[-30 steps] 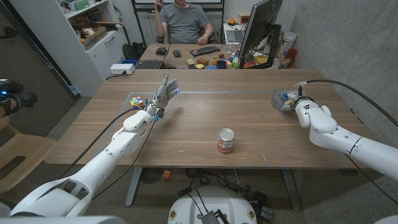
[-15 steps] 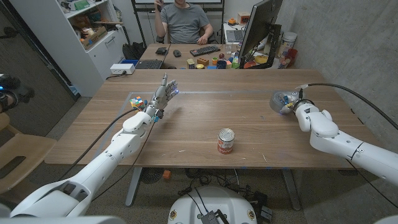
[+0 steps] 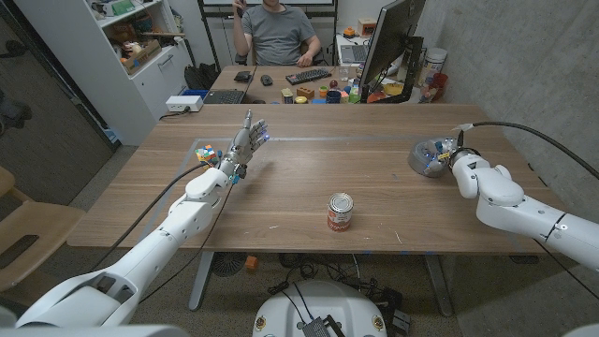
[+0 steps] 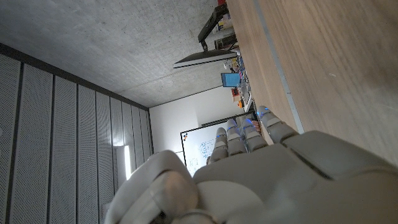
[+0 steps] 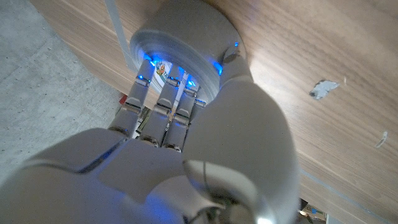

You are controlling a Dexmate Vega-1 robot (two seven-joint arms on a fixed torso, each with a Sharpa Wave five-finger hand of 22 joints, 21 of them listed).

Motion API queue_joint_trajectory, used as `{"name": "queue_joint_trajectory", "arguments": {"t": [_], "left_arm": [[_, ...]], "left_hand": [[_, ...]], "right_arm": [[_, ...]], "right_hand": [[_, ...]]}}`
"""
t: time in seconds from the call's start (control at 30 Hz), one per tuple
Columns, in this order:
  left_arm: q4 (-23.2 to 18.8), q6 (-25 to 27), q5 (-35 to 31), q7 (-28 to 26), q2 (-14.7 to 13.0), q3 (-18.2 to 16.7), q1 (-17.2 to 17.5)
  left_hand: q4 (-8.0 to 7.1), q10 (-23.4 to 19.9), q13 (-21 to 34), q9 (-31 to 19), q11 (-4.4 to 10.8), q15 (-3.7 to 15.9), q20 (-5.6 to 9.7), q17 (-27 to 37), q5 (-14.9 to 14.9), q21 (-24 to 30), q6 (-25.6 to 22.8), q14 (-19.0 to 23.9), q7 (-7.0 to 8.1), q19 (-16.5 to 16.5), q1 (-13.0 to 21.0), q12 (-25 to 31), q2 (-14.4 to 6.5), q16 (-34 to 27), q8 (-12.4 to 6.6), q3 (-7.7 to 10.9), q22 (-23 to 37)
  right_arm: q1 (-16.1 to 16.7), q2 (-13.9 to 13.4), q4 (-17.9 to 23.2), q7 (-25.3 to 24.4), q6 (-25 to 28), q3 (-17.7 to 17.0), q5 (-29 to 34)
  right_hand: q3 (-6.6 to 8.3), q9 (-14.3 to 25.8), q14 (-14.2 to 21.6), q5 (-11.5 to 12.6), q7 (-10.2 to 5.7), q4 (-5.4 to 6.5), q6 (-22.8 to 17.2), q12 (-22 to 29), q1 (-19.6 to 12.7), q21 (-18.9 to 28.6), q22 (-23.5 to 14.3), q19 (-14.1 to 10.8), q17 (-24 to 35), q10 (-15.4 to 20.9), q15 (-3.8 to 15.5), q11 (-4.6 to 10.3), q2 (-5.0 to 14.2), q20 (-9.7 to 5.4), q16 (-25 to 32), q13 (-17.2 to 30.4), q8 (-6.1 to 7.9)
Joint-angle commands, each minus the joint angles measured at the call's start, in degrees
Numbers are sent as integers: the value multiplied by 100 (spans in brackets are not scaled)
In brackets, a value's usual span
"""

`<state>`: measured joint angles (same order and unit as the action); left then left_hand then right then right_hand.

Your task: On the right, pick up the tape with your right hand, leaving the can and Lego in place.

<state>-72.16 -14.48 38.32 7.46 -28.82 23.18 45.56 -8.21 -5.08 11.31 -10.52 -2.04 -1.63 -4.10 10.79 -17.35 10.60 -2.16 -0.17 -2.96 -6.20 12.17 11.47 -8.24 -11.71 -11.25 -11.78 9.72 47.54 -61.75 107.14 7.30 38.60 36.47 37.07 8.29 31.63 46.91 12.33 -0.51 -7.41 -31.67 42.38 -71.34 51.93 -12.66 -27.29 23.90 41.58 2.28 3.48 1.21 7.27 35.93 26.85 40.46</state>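
Since a second ago the right hand (image 3: 456,155) has shifted a little toward the desk's right edge and the tape (image 3: 429,157) with it; the roll, which was blurred half a second back, now reads sharp and looks to lie on the desk (image 3: 309,187), though I cannot tell whether it is lifted clear of the wood. The can (image 3: 340,212) and the left hand (image 3: 245,142) have not moved.

The tape is a pale grey roll at the far right of the desk, just in front of the right hand and touching it. In the right wrist view the hand (image 5: 161,118) reaches its fingers (image 5: 166,106) into the roll's (image 5: 186,46) open middle, the lit fingertips showing against its inner wall, and the roll's rounded outer side lies against the hand's thumb side. So the fingers are hooked inside the roll and closed around its wall; the grip looks held, not loose.

The can stands upright near the desk's front edge, about midway across, well apart from both hands. The Lego (image 3: 206,152), a small heap of coloured bricks, lies on the left part of the desk just beside the left hand. That hand stands raised with its fingers straight and apart, holding nothing; the left wrist view shows the same hand (image 4: 261,174), fingers extended along the desk's surface.

Behind the desk a person (image 3: 277,33) sits at a second desk with a keyboard (image 3: 308,77) and a monitor (image 3: 386,42).
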Motion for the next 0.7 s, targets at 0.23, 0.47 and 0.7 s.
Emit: {"name": "queue_joint_trajectory", "arguments": {"t": [0.23, 0.47, 0.7], "left_arm": [[276, -70, 7, 145, 124, 50, -173], [404, -97, 18, 212, 171, 58, -245], [497, -149, 40, 290, 216, 59, -288]], "left_hand": [[-27, -46, 23, -28, 19, -20, -1, 16, 14, 32, -45, 34, -23, -53, -32, 26, 13, -53, -17, -8, 27], [-30, -39, 24, -28, 25, -17, 0, 16, 15, 31, -45, 33, -22, -54, -40, 20, 13, -53, -14, -9, 27], [-31, -43, 24, -28, 26, -15, 2, 15, 15, 31, -43, 29, -24, -55, -46, 20, 14, -52, -11, -9, 27]], "right_arm": [[-34, -440, 1052, 103, 588, -520, 249], [-149, -682, 1426, 339, 639, -727, 414], [-354, -873, 1619, 604, 600, -912, 693]], "right_hand": [[209, 19, 733, 134, -658, -40, -668, -38, -593, 260, -1719, -985, 1591, 827, 1119, 759, 665, -1851, 594, 738, 6], [234, 4, 758, 164, -643, -41, -677, -53, -564, 331, -1708, -969, 1631, 845, 1118, 764, 645, -1836, 566, 771, -7], [259, -9, 768, 188, -646, -48, -678, -69, -547, 381, -1691, -948, 1661, 855, 1117, 756, 629, -1825, 535, 798, -21]]}}
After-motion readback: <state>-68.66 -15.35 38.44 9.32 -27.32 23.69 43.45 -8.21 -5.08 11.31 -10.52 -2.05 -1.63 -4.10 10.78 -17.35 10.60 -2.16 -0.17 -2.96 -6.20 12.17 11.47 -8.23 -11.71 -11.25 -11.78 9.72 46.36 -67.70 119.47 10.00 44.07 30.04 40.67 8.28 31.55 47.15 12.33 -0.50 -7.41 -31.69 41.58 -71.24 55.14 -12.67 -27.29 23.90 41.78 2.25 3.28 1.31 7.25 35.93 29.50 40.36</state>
